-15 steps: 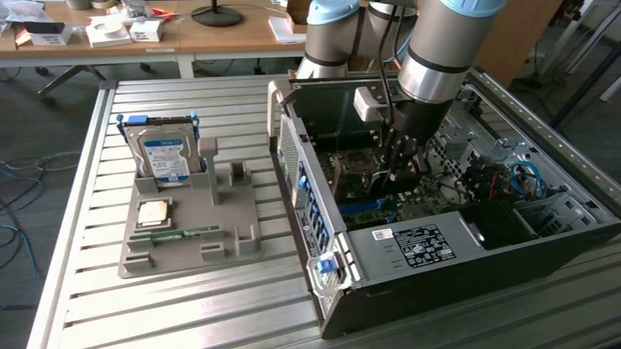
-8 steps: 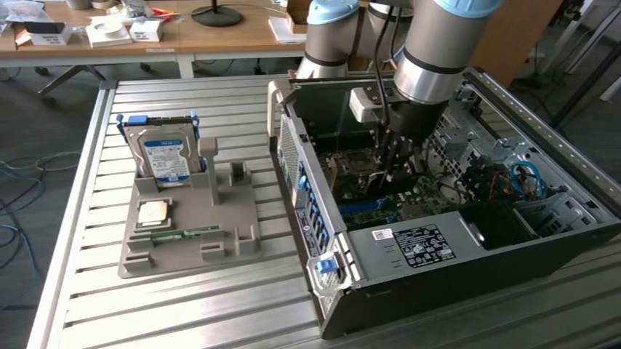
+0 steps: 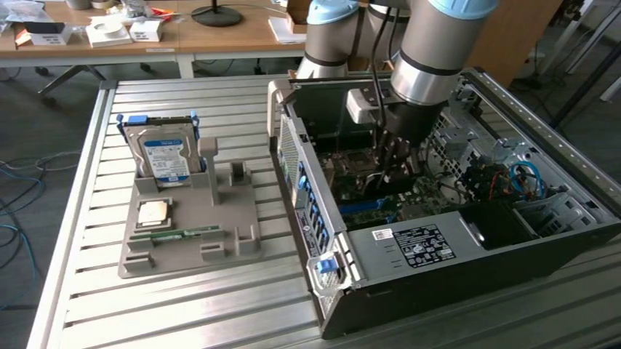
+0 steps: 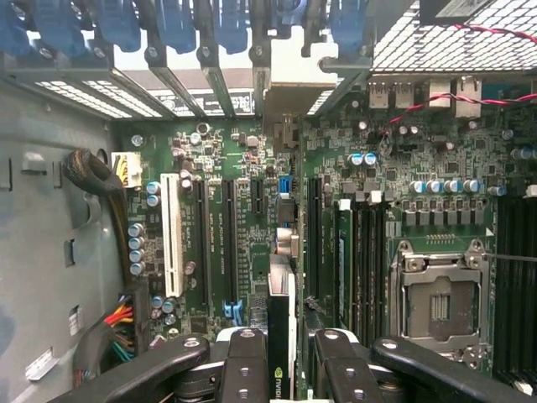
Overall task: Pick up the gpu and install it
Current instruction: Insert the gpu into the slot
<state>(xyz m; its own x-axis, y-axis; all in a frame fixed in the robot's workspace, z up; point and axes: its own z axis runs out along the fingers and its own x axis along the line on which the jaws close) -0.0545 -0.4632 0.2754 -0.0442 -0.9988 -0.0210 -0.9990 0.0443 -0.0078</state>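
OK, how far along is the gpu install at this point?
Done: pickup. The gpu is off the tray and inside the case. In hand: the fingers clamp it from both sides, edge-on over the motherboard slots. Left: I can't tell whether it is seated in a slot, and it has not been released.

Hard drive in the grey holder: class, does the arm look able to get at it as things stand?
Probably not at once: the gripper is inside the computer case, shut on the gpu. The hard drive itself stands upright with nothing above it.
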